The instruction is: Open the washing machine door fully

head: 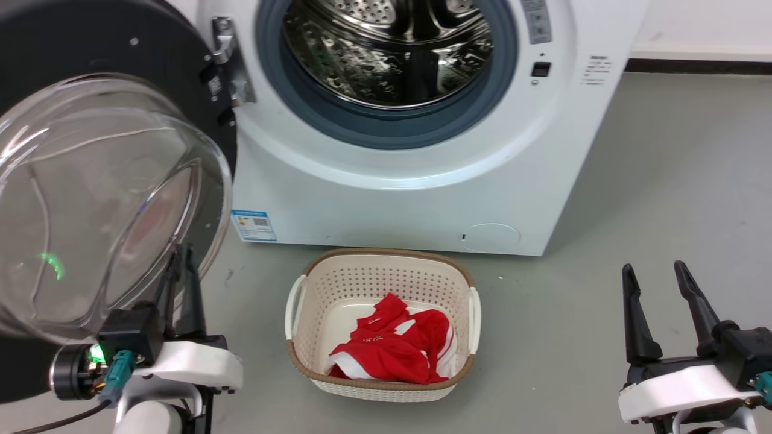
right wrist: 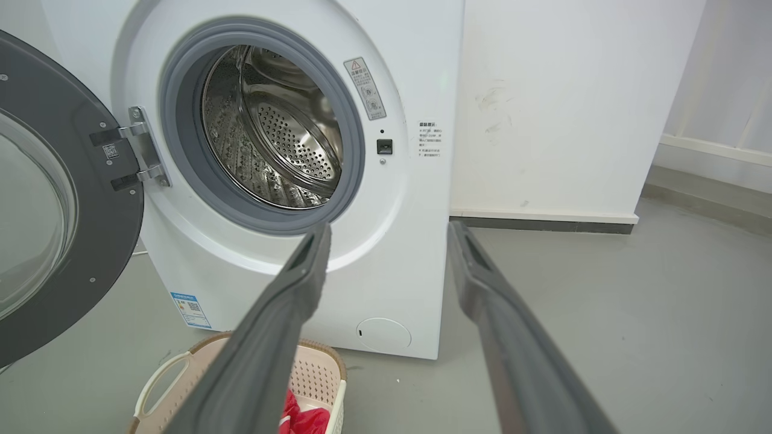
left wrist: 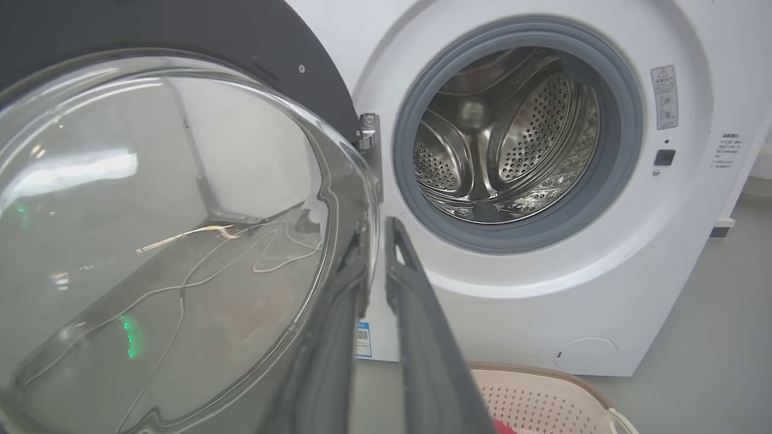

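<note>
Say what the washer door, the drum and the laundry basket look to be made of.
Door: clear bowl, probably glass, see-through with sharp reflections; dark frame, likely plastic. Drum: bright perforated metal, seemingly stainless steel, mirror-like glints. Basket: cream moulded plastic by its even holes; brown rim looks woven, material unclear.

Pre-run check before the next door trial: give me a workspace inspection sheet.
Surface: grey floor, no spill seen.
Job's things: washing machine door swung wide open; washing machine with its drum exposed.
Clutter: cream basket in front of the machine, red-and-white garment inside.
Hands: left hand with fingers close together at the door's glass edge, grip unclear; right hand open, free.
Cables: dark cable at the left wrist.
Surroundings: white wall, dark baseboard.
</note>
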Available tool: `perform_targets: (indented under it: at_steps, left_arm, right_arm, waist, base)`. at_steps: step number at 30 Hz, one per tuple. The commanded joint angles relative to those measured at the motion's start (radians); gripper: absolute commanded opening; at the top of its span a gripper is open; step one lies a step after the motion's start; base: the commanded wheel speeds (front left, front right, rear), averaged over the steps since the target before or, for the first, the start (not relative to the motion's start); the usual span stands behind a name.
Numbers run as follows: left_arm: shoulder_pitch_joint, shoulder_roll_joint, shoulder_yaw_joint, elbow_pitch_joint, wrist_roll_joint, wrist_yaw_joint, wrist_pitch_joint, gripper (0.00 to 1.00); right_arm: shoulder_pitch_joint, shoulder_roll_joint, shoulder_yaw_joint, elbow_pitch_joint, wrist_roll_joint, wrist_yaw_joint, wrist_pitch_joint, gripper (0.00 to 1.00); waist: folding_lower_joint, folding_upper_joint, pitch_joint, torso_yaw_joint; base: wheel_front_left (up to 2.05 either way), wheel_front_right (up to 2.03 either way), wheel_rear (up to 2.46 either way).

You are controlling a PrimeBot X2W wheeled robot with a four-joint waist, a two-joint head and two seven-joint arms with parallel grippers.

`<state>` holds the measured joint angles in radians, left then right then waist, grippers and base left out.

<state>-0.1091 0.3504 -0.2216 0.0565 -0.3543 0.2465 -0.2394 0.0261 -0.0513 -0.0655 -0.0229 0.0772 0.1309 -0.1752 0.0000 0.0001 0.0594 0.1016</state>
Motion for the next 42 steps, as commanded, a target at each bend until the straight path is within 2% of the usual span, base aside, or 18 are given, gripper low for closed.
perform_targets:
  at_steps: [1, 2, 3, 18, 42]
  left_arm:
    - [-0.012, -0.007, -0.005, 0.009, 0.007, -0.004, -0.005, 0.79]
    - [-0.016, -0.014, -0.011, 0.016, 0.008, -0.004, -0.008, 0.98]
    - [-0.020, -0.018, -0.015, 0.022, 0.010, -0.005, -0.010, 1.00]
    - [-0.038, -0.059, -0.027, 0.080, 0.027, -0.019, -0.025, 1.00]
    - [-0.022, -0.086, -0.003, 0.076, 0.060, -0.046, -0.027, 1.00]
  right_arm:
    - [-0.013, 0.002, 0.005, -0.001, -0.006, 0.000, 0.002, 1.00]
    - [-0.016, 0.002, 0.007, -0.001, -0.009, 0.000, 0.003, 1.00]
    - [-0.018, 0.002, 0.009, 0.000, -0.009, 0.000, 0.004, 1.00]
    - [-0.014, 0.002, 0.026, 0.005, -0.008, 0.000, 0.007, 1.00]
    - [-0.022, 0.002, 0.029, 0.018, -0.011, 0.000, -0.005, 1.00]
  waist:
    - [0.0000, -0.0001, -0.002, -0.030]
    - [0.0000, -0.0001, -0.003, -0.039]
    - [0.0000, -0.0001, -0.002, -0.046]
    - [0.0000, -0.0001, 0.011, -0.116]
    - [0.0000, -0.0001, 0.017, -0.111]
  base:
    - [0.00, 0.00, 0.00]
    - [0.00, 0.00, 0.00]
    - [0.00, 0.00, 0.00]
    - [0.00, 0.00, 0.00]
    - [0.00, 0.00, 0.00]
